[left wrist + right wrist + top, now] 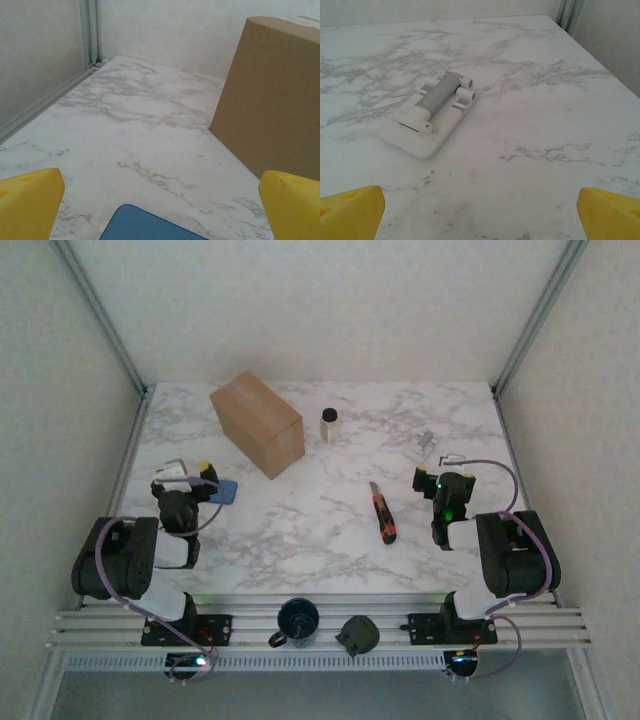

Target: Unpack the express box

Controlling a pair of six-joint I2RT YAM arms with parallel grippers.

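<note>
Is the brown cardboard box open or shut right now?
Shut. The express box has a flat top, no flap raised, no inside showing. Taped or not: cannot tell.

The left arm and right arm are black with white links, purple cables and yellow fingers
</note>
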